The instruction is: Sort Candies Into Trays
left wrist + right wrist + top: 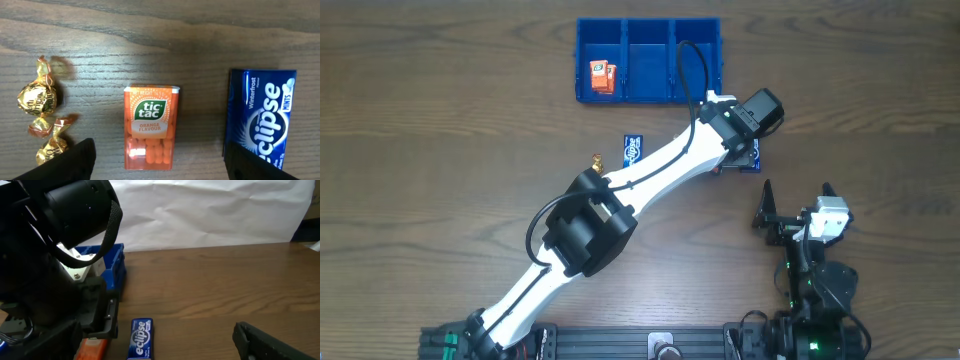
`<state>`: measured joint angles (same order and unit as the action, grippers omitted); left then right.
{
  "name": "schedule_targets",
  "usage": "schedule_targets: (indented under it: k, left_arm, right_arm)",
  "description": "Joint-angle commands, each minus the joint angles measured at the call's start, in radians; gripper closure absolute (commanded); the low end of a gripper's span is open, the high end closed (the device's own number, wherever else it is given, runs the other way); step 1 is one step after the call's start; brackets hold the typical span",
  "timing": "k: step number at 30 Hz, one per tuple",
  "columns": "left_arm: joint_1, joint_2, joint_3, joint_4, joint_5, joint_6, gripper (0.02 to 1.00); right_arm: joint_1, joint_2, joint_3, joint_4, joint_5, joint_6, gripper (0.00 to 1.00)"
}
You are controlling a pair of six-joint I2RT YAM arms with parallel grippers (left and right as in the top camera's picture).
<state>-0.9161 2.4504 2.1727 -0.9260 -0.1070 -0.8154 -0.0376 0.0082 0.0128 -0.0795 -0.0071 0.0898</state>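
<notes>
An orange mint box (151, 127) lies flat on the wooden table, directly below my left gripper (160, 167). The gripper is open, with one dark finger on each side of the box and no contact. Beside it lie a blue mint pack (262, 120) and two gold-wrapped candies (37, 97). In the top view the left gripper (735, 152) hovers just below the blue three-compartment tray (648, 22). Two orange boxes (601, 77) sit in its left compartment. My right gripper (795, 203) stands open and empty at the right, near its base.
A second blue mint pack (633, 149) and a gold candy (597, 160) lie left of the left arm (650, 180). The left arm crosses the table diagonally. The right wrist view shows the blue pack (141, 338) and the tray's wall (116, 267).
</notes>
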Motion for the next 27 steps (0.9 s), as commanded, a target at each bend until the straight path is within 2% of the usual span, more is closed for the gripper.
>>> schedule_targets:
  k: [1,21,23,27]
  left_arm:
    - [0.014,0.033,0.008,0.003,-0.004,-0.008,0.200]
    - [0.026,0.102,0.008,0.004,0.004,0.008,0.222]
    - [0.026,0.102,0.008,0.004,0.004,0.008,0.253]
    - [0.026,0.102,0.008,0.004,0.004,0.008,0.400]
  right_arm:
    - [0.010,-0.006,-0.005,-0.004,0.005,-0.010,0.001]
    - [0.010,-0.006,-0.005,-0.004,0.005,-0.010,0.001]
    - [0.010,-0.006,-0.005,-0.004,0.005,-0.010,0.001]
    - [0.010,-0.006,-0.005,-0.004,0.005,-0.010,0.001]
